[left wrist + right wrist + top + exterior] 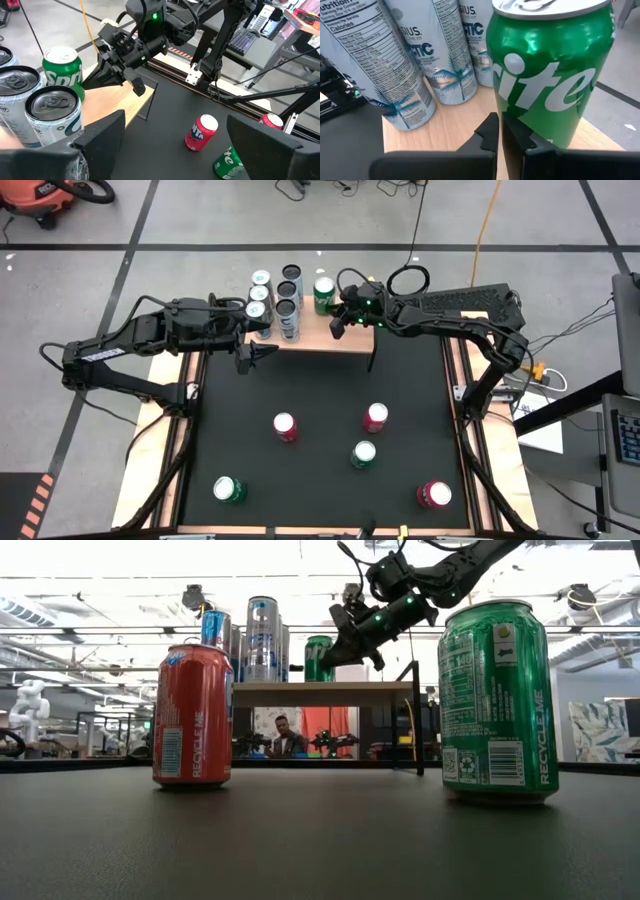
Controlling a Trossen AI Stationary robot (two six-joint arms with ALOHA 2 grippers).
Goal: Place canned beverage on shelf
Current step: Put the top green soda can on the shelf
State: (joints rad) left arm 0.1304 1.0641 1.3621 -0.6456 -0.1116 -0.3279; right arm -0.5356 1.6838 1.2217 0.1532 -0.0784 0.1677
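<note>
Fingers of the right end effector [499,131] are pressed together with nothing between them, their tips over the light-wood shelf [345,337] and just in front of a green Sprite can [551,70]. That can stands upright on the shelf, directly ahead of the tips and close to them; whether they touch it cannot be told. Beyond it and to one side, a cluster of tall pale cans [277,295] stands on the same board, near the green can but apart from it.

The left end effector [256,355] hangs just beside the shelf's other end, next to the tall cans, its fingers spread wide and empty.

Farther out from both, on the black worktop [320,390], five cans stand well apart from the shelf: a red can [285,426], another red one [375,417], a green can [364,454], a green can near the front left corner [229,489], and a red can near the front right corner [434,495]
</note>
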